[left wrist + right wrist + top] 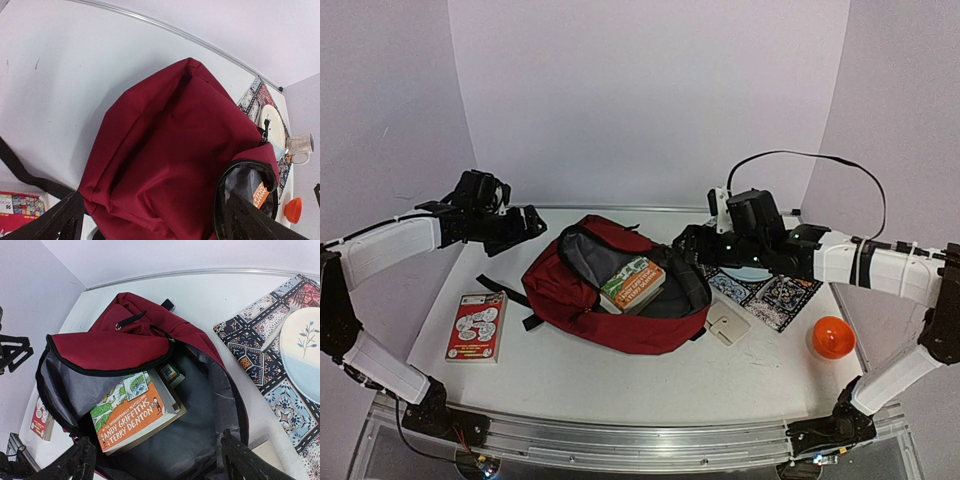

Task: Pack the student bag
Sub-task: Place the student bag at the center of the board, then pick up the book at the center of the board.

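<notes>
On the tabletop [620,385] the red student bag [565,290] lies unzipped with an Andy Griffiths paperback [632,284] in its mouth, flanked by the left pincer [532,230] and right pincer [686,248], both wide and empty, so packing looks part-done and the next move likely calls for fetching the red book [477,326] left of the bag.

Even, bright light casts soft shadow beside the student bag [560,292].

A dark red fabric backpack [170,155] lies on the white tabletop [75,65] beneath the left gripper [154,200], whose black fingers [65,222] stand wide apart. An orange-covered book [260,195] shows inside the bag's unzipped, grey-lined mouth. Near the tabletop's metal-rimmed edge, a patterned mat [252,97] carries a pale plate [273,127], with a white mug [300,146] beside the plate.
</notes>
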Motion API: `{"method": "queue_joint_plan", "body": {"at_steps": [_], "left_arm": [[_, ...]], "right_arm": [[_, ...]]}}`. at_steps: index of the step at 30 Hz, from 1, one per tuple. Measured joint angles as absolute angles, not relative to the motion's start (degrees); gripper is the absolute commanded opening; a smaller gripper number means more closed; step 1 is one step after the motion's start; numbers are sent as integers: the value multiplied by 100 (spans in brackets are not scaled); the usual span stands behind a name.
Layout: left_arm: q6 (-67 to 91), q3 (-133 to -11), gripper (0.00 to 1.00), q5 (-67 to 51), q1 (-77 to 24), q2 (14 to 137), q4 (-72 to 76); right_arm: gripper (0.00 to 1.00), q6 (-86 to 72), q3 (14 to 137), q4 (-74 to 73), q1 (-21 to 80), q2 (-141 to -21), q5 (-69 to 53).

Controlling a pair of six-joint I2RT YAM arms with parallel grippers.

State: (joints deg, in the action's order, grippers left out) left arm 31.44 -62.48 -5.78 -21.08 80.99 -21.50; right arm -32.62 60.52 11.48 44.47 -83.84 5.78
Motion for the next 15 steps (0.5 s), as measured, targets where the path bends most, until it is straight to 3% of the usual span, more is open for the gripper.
{"method": "queue_joint_plan", "body": {"at_steps": [15], "left_arm": [[3398,-5180,89,345,-2068,8109,-3543]], "right_arm": [[87,-3021,5782,1156,4447,-8281,737]]}}
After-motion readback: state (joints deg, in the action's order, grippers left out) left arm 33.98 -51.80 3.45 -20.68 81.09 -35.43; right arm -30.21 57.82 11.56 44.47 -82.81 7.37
